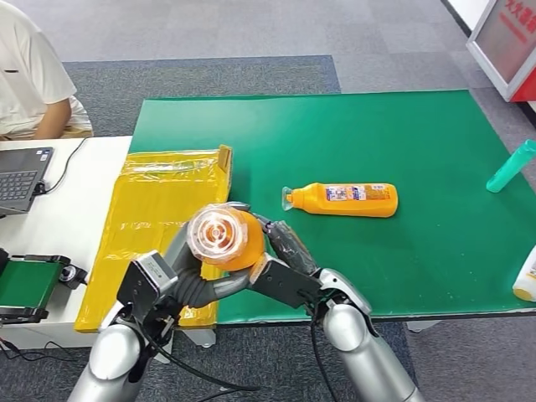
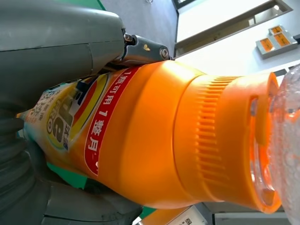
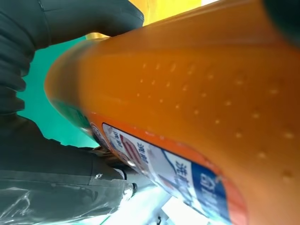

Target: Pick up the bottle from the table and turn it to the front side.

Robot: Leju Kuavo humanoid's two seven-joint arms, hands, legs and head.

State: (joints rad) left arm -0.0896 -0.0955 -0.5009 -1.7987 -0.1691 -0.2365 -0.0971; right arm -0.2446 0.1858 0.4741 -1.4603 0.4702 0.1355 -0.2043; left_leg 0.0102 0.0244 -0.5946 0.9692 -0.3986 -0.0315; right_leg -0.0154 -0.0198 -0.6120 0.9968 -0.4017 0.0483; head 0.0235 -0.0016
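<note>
An orange bottle (image 1: pixel 229 238) with a clear cap is lifted above the near left corner of the green mat (image 1: pixel 379 134), its cap pointing up at the head camera. My left hand (image 1: pixel 188 280) grips it from the left and below, and my right hand (image 1: pixel 288 249) holds its right side. In the left wrist view the orange bottle (image 2: pixel 152 140) shows its red and yellow label beside my grey thumb (image 2: pixel 53 42). The right wrist view shows the orange bottle's (image 3: pixel 198 89) dimpled side and another label, with dark fingers (image 3: pixel 56 23) wrapped round it.
A second orange bottle (image 1: pixel 344 199) lies on its side mid-mat. A teal bottle (image 1: pixel 512 166) and a white bottle (image 1: pixel 526 276) sit at the mat's right edge. A yellow bag (image 1: pixel 152 209) lies left of the hands. A laptop (image 1: pixel 19 176) and a person (image 1: pixel 32 75) are at far left.
</note>
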